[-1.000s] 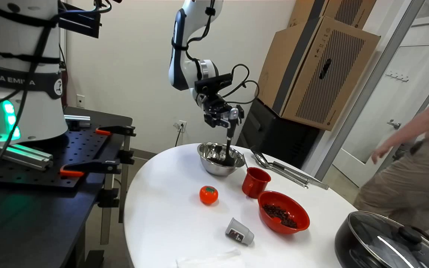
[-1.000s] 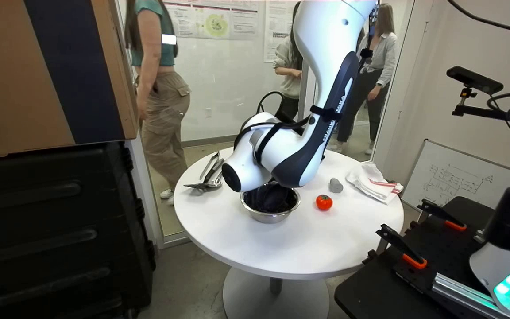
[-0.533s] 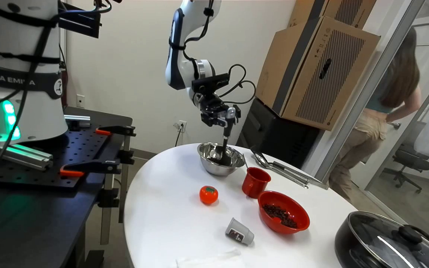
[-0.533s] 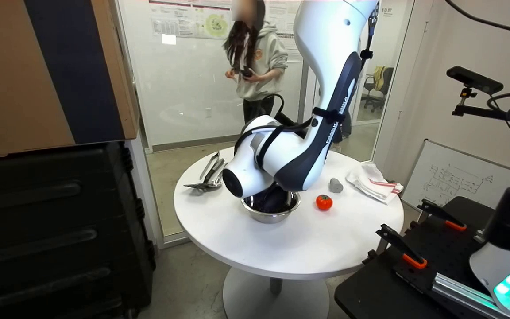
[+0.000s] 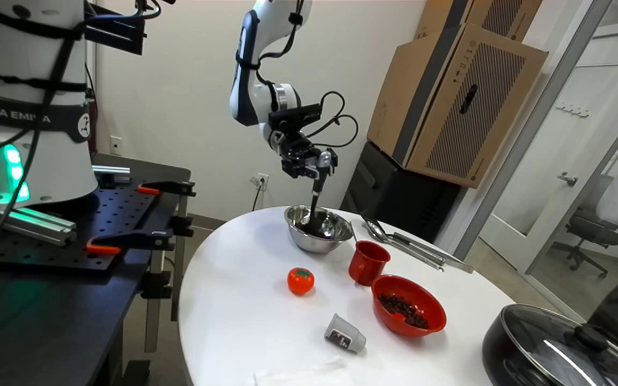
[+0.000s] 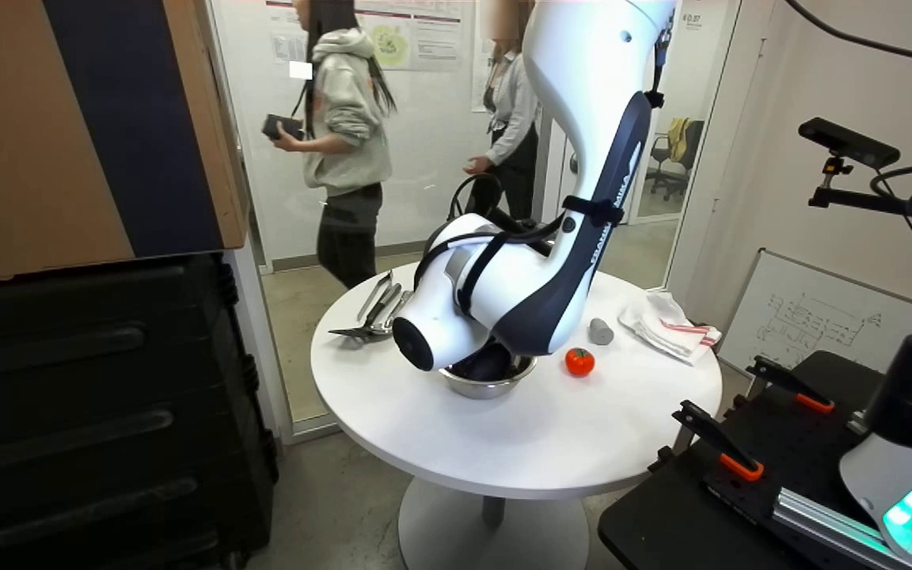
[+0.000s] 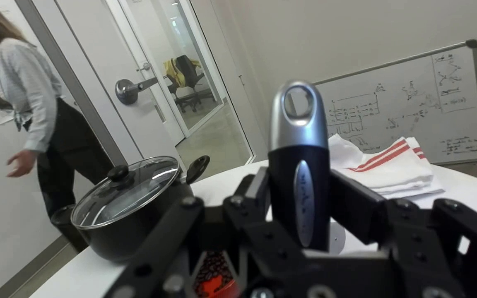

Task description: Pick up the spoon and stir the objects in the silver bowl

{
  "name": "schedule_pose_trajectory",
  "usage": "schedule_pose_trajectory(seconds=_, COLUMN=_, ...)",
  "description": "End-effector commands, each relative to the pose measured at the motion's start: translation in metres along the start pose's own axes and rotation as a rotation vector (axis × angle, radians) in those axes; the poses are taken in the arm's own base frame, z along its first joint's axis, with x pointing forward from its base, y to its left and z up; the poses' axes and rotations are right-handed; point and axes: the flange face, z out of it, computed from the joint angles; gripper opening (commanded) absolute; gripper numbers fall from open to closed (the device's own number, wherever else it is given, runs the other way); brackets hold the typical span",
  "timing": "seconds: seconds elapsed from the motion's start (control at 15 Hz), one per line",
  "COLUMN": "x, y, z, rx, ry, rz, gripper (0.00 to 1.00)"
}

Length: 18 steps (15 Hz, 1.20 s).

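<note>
"What stands nearest in an exterior view?"

"One black pot (image 5: 507,359) under one glass lid (image 5: 547,332), one white towel (image 5: 303,377), one grey tub (image 5: 344,332) on its side, and one red bowl (image 5: 428,301) of dark beans (image 5: 401,310)."

"Farther in?"

"One tomato (image 5: 300,281), then one red mug (image 5: 368,262) close by the red bowl. One white table (image 5: 244,311) carries it all."

"And the spoon (image 7: 299,178)?"

"Its handle is clamped between the two jaws. It leans slightly, lower end inside the one silver bowl (image 5: 314,245)."

"What's in there with it?"

"Too dark and small for me to tell."

"Past the silver bowl?"

"Metal utensils (image 5: 403,243), overlapping; I can't count them."

"Toward the back?"

"Two cardboard boxes (image 5: 480,123), one above the other, and, in an exterior view, two people (image 6: 349,142)."
</note>
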Motion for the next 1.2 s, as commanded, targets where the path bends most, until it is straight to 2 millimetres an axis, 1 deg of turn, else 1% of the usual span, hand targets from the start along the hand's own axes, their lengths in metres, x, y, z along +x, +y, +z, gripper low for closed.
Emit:
schedule_pose_trajectory(seconds=0.0, x=0.002, y=0.001, z=-0.007, rx=-0.033, ry=-0.009, rz=0.02, gripper=0.1)
schedule_pose_trajectory(seconds=0.2, x=0.006, y=0.006, z=-0.003, rx=-0.039, ry=-0.021, rz=0.051, gripper=0.1)
schedule_pose_trajectory(seconds=0.33, x=0.01, y=0.011, z=0.004, rx=-0.043, ry=-0.03, rz=0.074, gripper=0.1)
schedule_pose_trajectory(seconds=0.53, x=0.02, y=0.02, z=0.012, rx=-0.051, ry=-0.041, rz=0.127, gripper=0.1)
schedule_pose_trajectory(seconds=0.73, x=0.028, y=0.025, z=0.019, rx=-0.059, ry=-0.064, rz=0.144, gripper=0.1)
schedule_pose_trajectory(seconds=0.93, x=0.028, y=0.025, z=0.025, rx=-0.068, ry=-0.09, rz=0.14, gripper=0.1)
schedule_pose_trajectory(seconds=1.13, x=0.02, y=0.026, z=0.028, rx=-0.095, ry=-0.119, rz=0.144, gripper=0.1)
